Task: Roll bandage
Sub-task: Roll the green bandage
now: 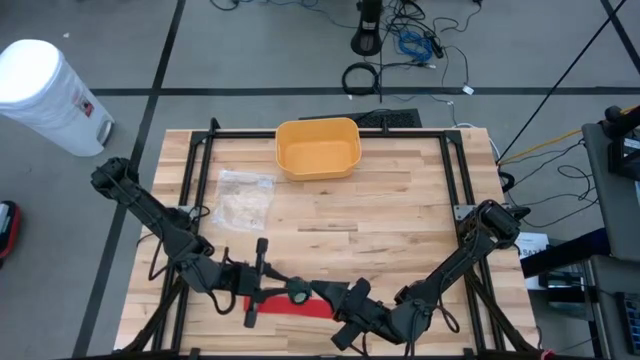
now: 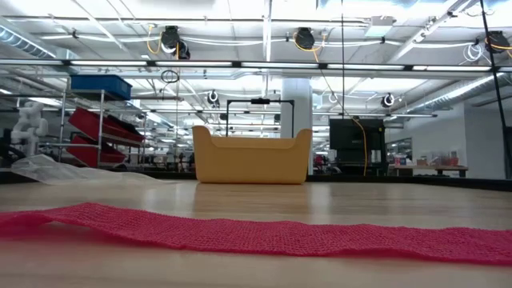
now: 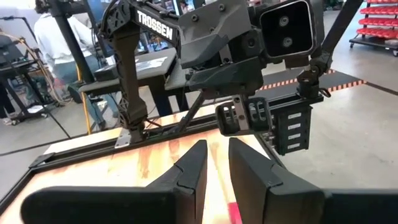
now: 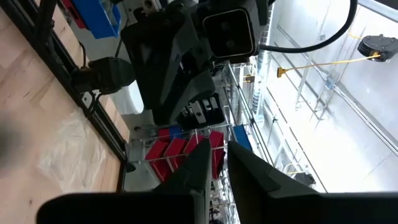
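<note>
Both arms crowd the near edge of the surface (image 1: pixel 400 215), where the red bandage (image 1: pixel 290 306) lies flat in a long strip. The left hand (image 1: pixel 297 291) and right hand (image 1: pixel 322 293) meet over the middle of it, facing each other, each with its 2 fingers nearly together, a narrow slit between them; neither pinches the fabric. Likely they're set to start the roll. The yellow bin (image 1: pixel 318 148) and plastic bag (image 1: pixel 244 198) sit well away.
</note>
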